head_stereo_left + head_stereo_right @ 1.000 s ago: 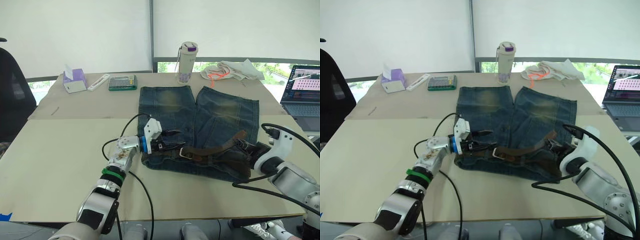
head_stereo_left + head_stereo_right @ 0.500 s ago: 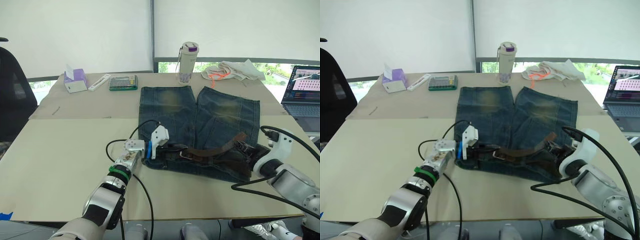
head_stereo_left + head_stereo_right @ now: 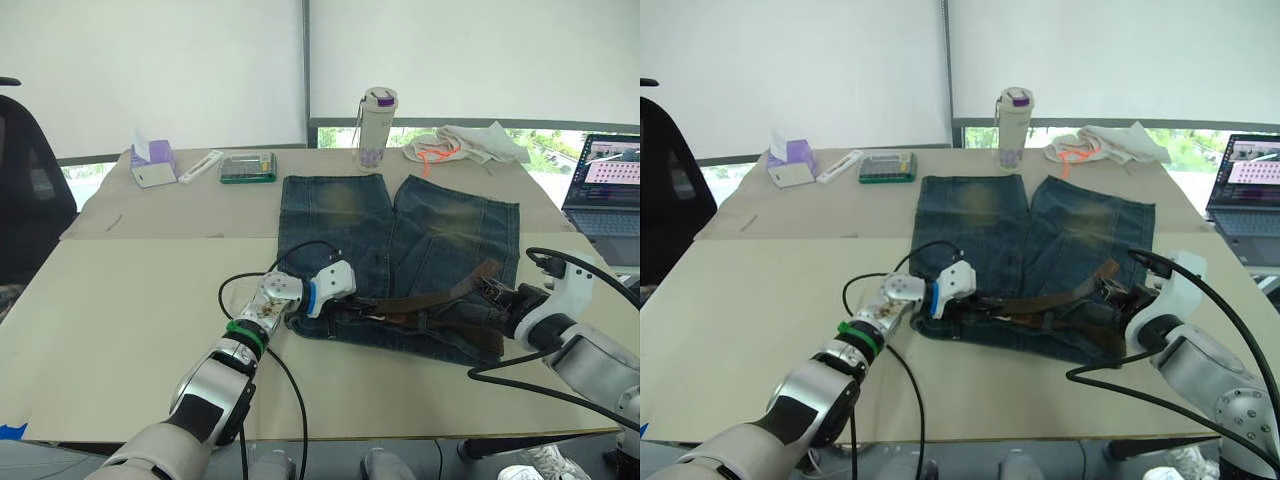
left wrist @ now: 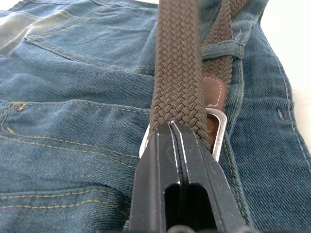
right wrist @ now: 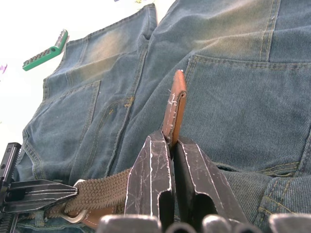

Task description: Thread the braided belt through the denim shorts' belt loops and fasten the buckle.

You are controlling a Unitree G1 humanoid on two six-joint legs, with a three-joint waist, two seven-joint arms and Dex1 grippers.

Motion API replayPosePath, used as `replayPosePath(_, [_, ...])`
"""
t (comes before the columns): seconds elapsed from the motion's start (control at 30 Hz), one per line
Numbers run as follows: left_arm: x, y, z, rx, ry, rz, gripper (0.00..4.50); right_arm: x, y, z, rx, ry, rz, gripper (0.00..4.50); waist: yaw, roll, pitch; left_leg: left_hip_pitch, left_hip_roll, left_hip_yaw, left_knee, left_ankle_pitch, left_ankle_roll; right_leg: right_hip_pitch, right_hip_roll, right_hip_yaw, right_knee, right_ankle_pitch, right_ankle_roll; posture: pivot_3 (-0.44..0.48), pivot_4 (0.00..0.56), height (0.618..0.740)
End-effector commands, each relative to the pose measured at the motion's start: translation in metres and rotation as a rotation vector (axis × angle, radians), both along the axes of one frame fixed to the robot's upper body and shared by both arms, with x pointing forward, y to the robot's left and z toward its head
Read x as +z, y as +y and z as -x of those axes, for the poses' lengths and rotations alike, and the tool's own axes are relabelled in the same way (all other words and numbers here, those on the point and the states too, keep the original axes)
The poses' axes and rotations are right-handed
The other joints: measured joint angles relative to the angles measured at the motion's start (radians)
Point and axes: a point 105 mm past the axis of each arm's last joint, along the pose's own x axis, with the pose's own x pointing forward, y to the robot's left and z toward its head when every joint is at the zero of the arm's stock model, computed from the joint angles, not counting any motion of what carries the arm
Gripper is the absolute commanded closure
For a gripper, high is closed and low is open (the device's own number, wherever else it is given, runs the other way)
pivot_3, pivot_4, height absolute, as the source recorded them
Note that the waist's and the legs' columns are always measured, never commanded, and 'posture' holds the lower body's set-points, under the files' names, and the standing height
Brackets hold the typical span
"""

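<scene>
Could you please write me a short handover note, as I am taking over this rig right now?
Left gripper: shut on the braided belt just at the buckle, over the waistband of the denim shorts.
Right gripper: shut on the belt's leather tip, which stands up from the shorts at the robot's right.
Done: the belt lies along the waistband and passes under at least one belt loop.
Left: I cannot tell how many loops are threaded; the tip is already through the buckle, but fastening remains.

We list: pale desk [image 3: 110,300]; white roller blinds [image 3: 150,70]; window strip [image 3: 540,135] showing greenery; black chair [image 3: 25,190] at left.
</scene>
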Motion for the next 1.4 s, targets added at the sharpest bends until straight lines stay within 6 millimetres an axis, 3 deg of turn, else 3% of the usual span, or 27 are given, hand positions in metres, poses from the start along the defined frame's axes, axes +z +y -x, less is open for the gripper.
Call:
replayPosePath(0.03, [-0.040, 0.011, 0.014, -0.011, 0.133, -0.145, 4.49, 0.016, -0.002, 0.001, -0.013, -0.073, 0.013, 4.50, 0.000, 0.001, -0.001, 0.000, 0.000, 0.000, 0.000, 0.000, 0.000, 0.000, 0.000, 0.000, 0.000, 0.000, 0.000, 0.000, 0.150, 0.740])
replayPosePath(0.53, [-0.038, 0.021, 0.009, 0.047, 0.098, -0.113, 4.49, 0.040, -0.011, 0.004, -0.022, -0.182, -0.076, 4.50, 0.002, 0.001, -0.001, 0.000, 0.000, -0.001, 0.001, -0.001, 0.001, 0.002, 0.000, 0.000, -0.001, 0.000, -0.001, 0.000, 0.150, 0.740])
replayPosePath(0.77, [0.012, 0.025, -0.011, 0.147, 0.051, 0.172, 4.49, 0.052, -0.008, 0.003, -0.002, -0.231, -0.136, 4.50, -0.001, 0.002, -0.001, -0.001, 0.000, -0.002, 0.001, -0.001, 0.001, -0.001, 0.000, 0.000, 0.000, 0.002, -0.003, 0.000, 0.150, 0.740])
replayPosePath(1.03, [0.086, 0.063, -0.041, 0.328, 0.054, 0.507, 4.49, 0.052, 0.008, -0.007, 0.049, -0.235, -0.187, 4.50, -0.003, 0.002, 0.000, -0.005, 0.000, -0.002, 0.001, -0.001, 0.001, -0.007, 0.000, 0.000, 0.002, 0.003, -0.005, 0.000, 0.150, 0.740])
replayPosePath(1.23, [0.109, 0.072, -0.037, 0.340, 0.072, 0.592, 4.49, 0.049, 0.022, -0.012, 0.078, -0.230, -0.241, 4.50, -0.001, 0.002, -0.001, -0.005, 0.000, -0.003, 0.002, -0.001, 0.001, -0.007, 0.000, 0.000, 0.001, 0.003, -0.005, 0.000, 0.150, 0.740])
replayPosePath(1.4, [0.108, 0.055, -0.014, 0.237, 0.019, 0.519, 4.49, 0.043, 0.039, -0.013, 0.096, -0.212, -0.316, 4.50, -0.002, 0.003, -0.001, -0.004, 0.000, -0.004, 0.002, -0.001, 0.001, -0.007, 0.000, 0.001, 0.002, 0.003, -0.005, 0.000, 0.150, 0.740])
